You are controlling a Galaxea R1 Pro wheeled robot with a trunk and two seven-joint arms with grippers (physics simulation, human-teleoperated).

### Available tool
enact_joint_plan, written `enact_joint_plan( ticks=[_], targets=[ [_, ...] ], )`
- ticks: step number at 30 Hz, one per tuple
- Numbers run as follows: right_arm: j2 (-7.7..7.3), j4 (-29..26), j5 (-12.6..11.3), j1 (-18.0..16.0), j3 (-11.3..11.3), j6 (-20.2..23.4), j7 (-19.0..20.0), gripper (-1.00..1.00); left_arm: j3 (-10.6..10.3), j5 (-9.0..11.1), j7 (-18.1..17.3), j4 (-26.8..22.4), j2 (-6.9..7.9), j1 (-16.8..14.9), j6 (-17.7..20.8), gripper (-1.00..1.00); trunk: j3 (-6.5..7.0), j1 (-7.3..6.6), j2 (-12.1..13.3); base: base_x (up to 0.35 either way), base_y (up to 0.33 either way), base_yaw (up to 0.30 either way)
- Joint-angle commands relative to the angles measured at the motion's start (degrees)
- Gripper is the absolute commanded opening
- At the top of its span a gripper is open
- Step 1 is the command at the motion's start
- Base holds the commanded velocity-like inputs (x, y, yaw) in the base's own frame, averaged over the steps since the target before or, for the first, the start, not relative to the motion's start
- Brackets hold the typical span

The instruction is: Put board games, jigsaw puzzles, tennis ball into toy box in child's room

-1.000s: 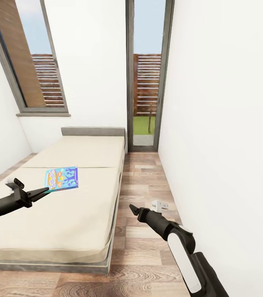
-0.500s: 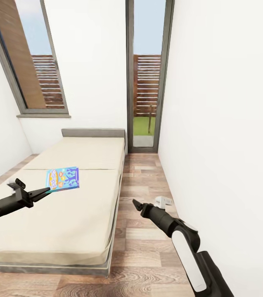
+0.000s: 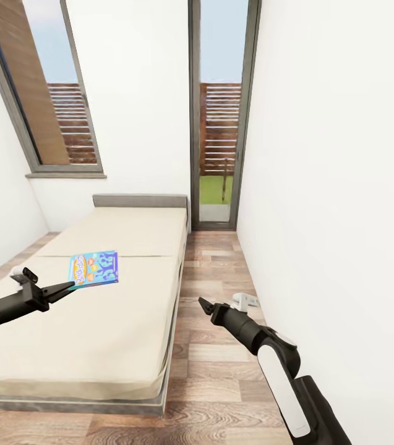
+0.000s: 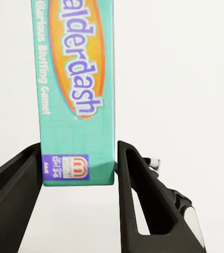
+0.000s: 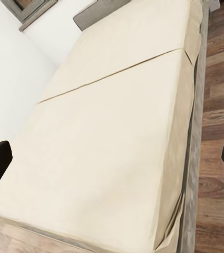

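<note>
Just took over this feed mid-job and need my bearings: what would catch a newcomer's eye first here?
The bright teal-and-blue printed board game box is held up in front of the large cream-beige bed, the one splash of colour there. The black left gripper reaches over the bed with its fingers closed on the box's near end. Behind, a tall grey-framed glass door shows a slatted wooden fence outside.

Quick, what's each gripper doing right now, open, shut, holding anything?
Left gripper: closed on the teal printed board game box, holding it up off the cream bed.
Right gripper: open, empty, above the wood-plank floor.
</note>
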Motion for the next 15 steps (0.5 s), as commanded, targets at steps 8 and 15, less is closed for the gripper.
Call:
enact_joint_plan(
  ticks=[8, 15],
  targets=[
    [-0.01, 0.0, -0.3, 0.0, 0.0, 0.2, -0.2, 1.00, -0.1, 0.1, -0.1, 0.0, -0.15, 0.0, 0.6, -1.00, 1.38, -1.76, 3.2, 0.000, 0.000, 0.000],
    [-0.02, -0.1, -0.3, 0.0, 0.0, 0.1, -0.2, 1.00, -0.1, 0.1, -0.1, 0.0, -0.29, 0.0, 0.6, -1.00, 2.64, -3.30, 6.0, 0.000, 0.000, 0.000]
  ],
)
